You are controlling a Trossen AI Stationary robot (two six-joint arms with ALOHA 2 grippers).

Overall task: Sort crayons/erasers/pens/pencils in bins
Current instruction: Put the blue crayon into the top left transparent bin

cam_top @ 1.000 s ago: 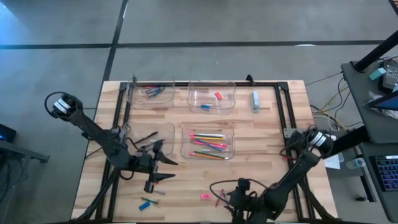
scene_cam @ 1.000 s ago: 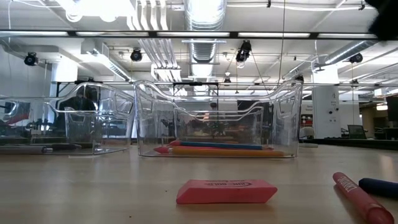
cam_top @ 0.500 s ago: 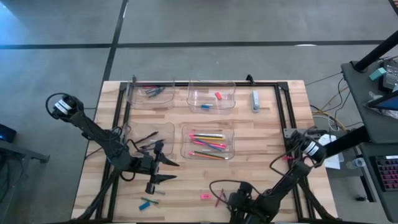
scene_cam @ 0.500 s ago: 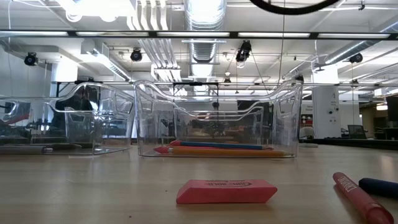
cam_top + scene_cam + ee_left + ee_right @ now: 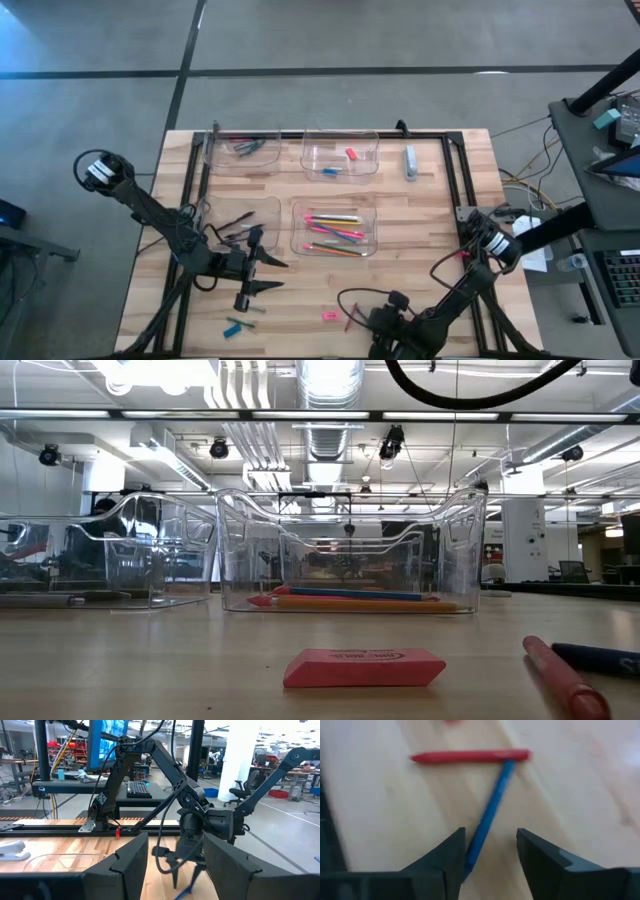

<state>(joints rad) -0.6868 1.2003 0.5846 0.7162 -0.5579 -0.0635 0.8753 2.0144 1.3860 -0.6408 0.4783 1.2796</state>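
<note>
Blue crayon [image 5: 490, 812] flat on wooden bench [image 5: 420, 250], tip touching red crayon [image 5: 470, 756], between parted right jaws, not gripped; left jaws apart, empty, near bin [image 5: 335, 230] of pencils [image 5: 335, 235]

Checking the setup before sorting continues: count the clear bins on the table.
4. Far row: far-left bin and far-middle bin. Nearer row: near-left bin and near-middle bin. None appears hidden.
</note>
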